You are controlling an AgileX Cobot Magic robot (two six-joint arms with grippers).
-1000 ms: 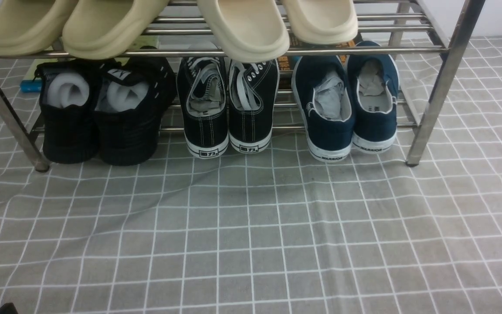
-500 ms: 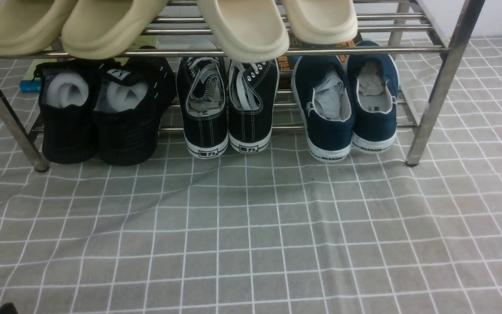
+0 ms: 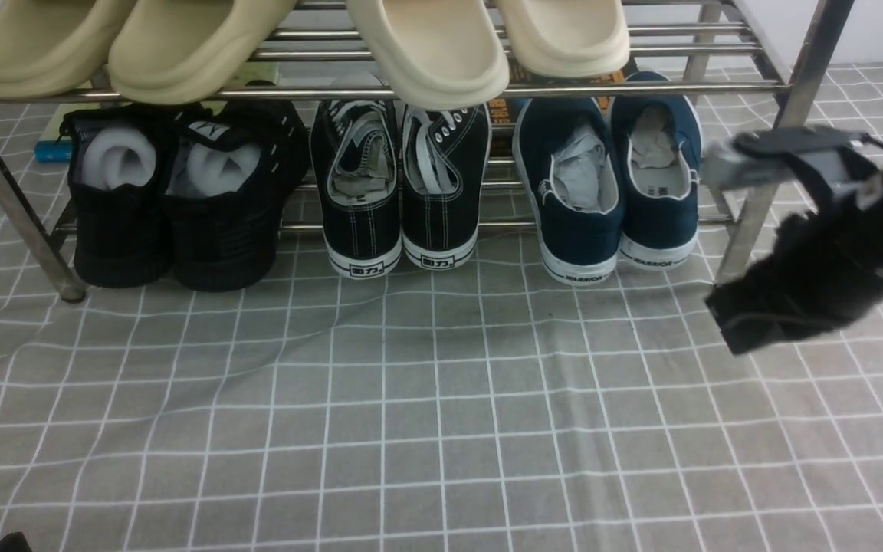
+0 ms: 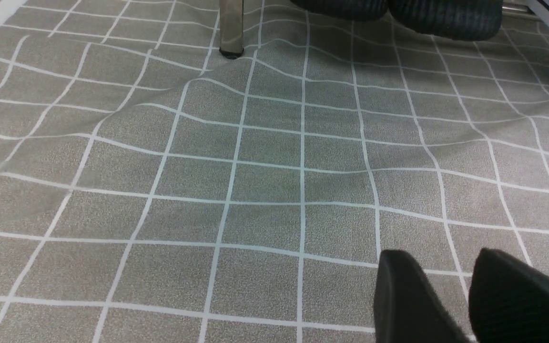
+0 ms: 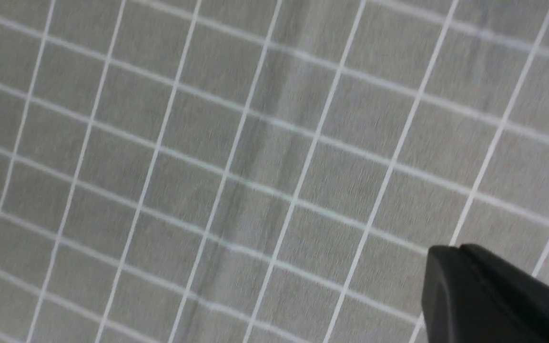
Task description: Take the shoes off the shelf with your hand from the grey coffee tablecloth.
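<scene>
Navy slip-ons [image 3: 610, 192] on rack [image 3: 763, 176], right gripper [image 5: 451, 250] closed

- Four beige slippers [image 3: 441, 50] on the rack's upper tier, heels over its front edge
- Two plain black shoes [image 3: 219, 230] on the lower tier, near its left edge
- Two black sneakers with white stitching [image 3: 361, 230] on the lower tier, midway between its left and right edges
- Two navy shoes [image 3: 579, 230] near the lower tier's right edge
- One rack [image 3: 813, 61]
- One tablecloth [image 3: 411, 429]
</scene>
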